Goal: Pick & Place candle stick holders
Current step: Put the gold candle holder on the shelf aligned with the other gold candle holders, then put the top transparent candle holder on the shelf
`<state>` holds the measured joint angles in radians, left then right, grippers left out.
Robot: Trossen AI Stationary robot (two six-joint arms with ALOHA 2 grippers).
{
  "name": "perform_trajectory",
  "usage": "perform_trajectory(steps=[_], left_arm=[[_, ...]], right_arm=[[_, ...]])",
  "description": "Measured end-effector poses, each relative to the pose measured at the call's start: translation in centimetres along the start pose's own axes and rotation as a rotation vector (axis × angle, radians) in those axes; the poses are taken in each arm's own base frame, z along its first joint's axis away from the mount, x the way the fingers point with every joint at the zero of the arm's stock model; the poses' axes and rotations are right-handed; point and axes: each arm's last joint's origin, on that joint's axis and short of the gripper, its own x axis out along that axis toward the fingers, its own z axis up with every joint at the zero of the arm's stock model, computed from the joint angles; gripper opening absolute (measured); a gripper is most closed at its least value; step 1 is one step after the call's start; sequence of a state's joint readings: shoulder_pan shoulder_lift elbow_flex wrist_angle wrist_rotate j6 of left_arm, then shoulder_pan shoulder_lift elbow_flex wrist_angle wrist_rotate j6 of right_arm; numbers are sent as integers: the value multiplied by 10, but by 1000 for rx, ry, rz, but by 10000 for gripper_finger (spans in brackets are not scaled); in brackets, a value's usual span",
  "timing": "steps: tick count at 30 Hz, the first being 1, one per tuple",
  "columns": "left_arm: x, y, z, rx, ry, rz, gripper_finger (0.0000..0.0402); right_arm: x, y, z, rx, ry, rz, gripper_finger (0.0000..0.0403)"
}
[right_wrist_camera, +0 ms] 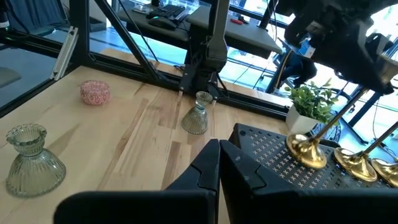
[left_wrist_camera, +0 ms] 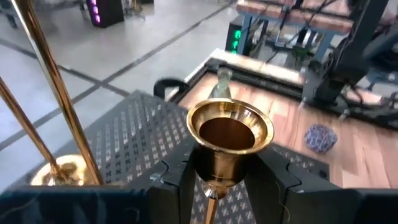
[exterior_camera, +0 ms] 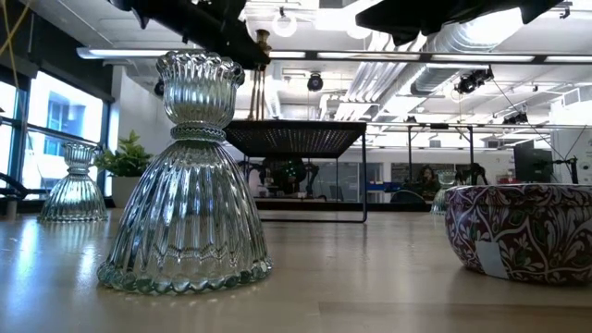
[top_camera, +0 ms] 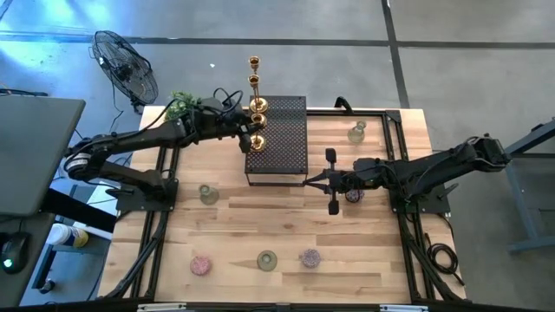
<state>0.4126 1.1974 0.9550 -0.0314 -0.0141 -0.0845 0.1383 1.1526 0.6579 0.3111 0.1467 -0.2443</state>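
A black perforated box (top_camera: 279, 143) stands at the table's far middle. Two tall gold candlesticks (top_camera: 254, 81) stand on its far left part on their round bases (right_wrist_camera: 351, 163). My left gripper (left_wrist_camera: 229, 186) reaches over the box's left edge and is shut on a third gold candlestick (top_camera: 256, 140). My right gripper (right_wrist_camera: 219, 165) hovers shut just right of the box, holding nothing. Glass holders (top_camera: 208, 193) (top_camera: 267, 260) (top_camera: 356, 132), a pink cup (top_camera: 200, 264) and purple cups (top_camera: 310, 257) stand on the wood. My left gripper pinches the lower part of the gold candlestick's cup (left_wrist_camera: 214, 185) between its two fingers (left_wrist_camera: 184, 180). The fingers come nearly level from the table's left, across the cup. The candlestick stands about upright with its base (right_wrist_camera: 306, 149) at the box's top; whether it rests there I cannot tell.
A small potted plant (top_camera: 180, 102) stands at the far left corner by my left arm. A purple cup (top_camera: 353, 196) lies under my right arm. A black frame (top_camera: 395, 156) rims the table. A fan (top_camera: 126, 65) stands beyond the far left edge.
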Motion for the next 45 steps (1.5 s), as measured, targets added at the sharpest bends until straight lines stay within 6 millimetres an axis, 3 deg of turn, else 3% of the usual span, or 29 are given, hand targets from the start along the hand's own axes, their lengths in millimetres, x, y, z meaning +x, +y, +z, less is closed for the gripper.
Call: perform_trajectory(steps=[18,29,36,42,45], left_arm=[[-1,0,-2,1,22,-3,111],[-4,0,-1,24,19,-5,200],[-31,-1,15,98,-76,-17,217],[-75,-2,25,213,-136,-22,216],[-96,-1,17,265,-62,-35,192]], right_arm=[[0,0,0,0,0,0,1],[0,0,0,0,0,0,1],[0,-1,0,0,4,-17,1],[1,-6,-6,29,54,-47,1],[1,-13,-14,84,111,-48,1]])
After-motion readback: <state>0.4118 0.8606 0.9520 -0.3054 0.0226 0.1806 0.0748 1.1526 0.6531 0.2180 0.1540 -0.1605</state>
